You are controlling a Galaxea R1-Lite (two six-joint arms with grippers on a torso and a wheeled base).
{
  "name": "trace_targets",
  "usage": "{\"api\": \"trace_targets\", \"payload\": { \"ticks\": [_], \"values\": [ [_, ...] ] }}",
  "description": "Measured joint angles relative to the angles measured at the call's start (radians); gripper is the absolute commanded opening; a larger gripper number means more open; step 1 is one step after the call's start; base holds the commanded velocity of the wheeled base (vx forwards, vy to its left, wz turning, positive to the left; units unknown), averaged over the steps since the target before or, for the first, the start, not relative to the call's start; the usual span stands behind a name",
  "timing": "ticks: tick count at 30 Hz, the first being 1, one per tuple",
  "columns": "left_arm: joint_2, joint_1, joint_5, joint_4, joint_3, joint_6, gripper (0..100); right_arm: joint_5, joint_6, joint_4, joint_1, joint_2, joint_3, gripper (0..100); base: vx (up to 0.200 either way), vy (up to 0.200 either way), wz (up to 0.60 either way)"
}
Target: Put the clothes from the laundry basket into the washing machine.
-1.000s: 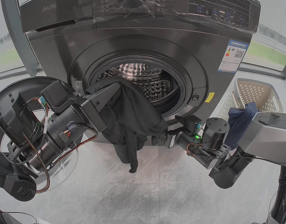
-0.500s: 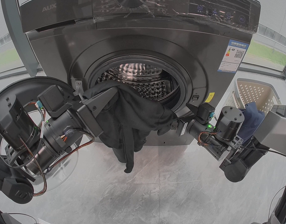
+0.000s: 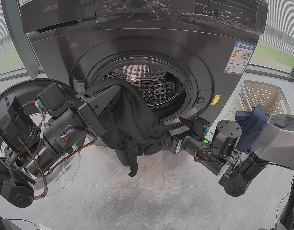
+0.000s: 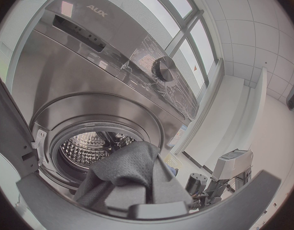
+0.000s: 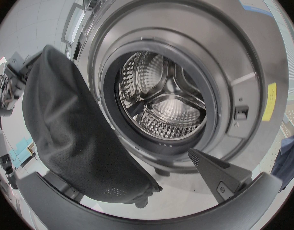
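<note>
The left end effector (image 3: pixel 116 89), at mid-left of the head view on an arm angled up toward the drum mouth, is clamped on a black garment (image 3: pixel 134 118) that hangs before the washing machine (image 3: pixel 57 51) opening. The right end effector (image 3: pixel 166 143), at lower centre, has its fingers apart by the cloth's lower folds. A blue-and-white label (image 3: pixel 239 57) sits at upper right, with a yellow sticker (image 3: pixel 215 99) below it. A blue garment (image 3: pixel 249 125) drapes over the laundry basket (image 3: pixel 265 96) at the right edge.

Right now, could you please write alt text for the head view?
The left gripper holds a black garment at the open mouth of the washing machine, mostly hanging outside. The right gripper is at its lower edge; blue clothing is in the laundry basket.
</note>
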Motion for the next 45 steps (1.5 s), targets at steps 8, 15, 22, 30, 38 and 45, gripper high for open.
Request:
{"api": "trace_targets", "payload": {
  "ticks": [8, 15, 22, 30, 38, 45],
  "values": [
    [0.013, 0.001, 0.004, 0.004, -0.022, 0.0, 0, 0.006, -0.001, -0.022, 0.051, 0.011, 0.102, 100, 0.0, 0.0, 0.0],
    [0.031, 0.001, 0.018, 0.004, -0.028, 0.0, 0, 0.006, -0.003, -0.018, 0.109, -0.035, 0.135, 100, 0.0, 0.0, 0.0],
    [0.043, 0.001, 0.023, 0.003, -0.034, 0.0, 0, 0.005, -0.004, -0.011, 0.142, -0.072, 0.11, 100, 0.0, 0.0, 0.0],
    [0.045, 0.0, 0.023, 0.002, -0.034, 0.0, 0, 0.005, -0.006, -0.007, 0.132, -0.055, 0.043, 100, 0.0, 0.0, 0.0],
    [0.045, 0.001, 0.023, 0.002, -0.033, 0.0, 0, 0.006, -0.007, -0.008, 0.091, -0.047, 0.073, 100, 0.0, 0.0, 0.0],
    [0.046, 0.001, 0.024, 0.004, -0.045, 0.0, 0, 0.006, -0.01, -0.013, 0.082, -0.061, 0.15, 100, 0.0, 0.0, 0.0]
  ]
}}
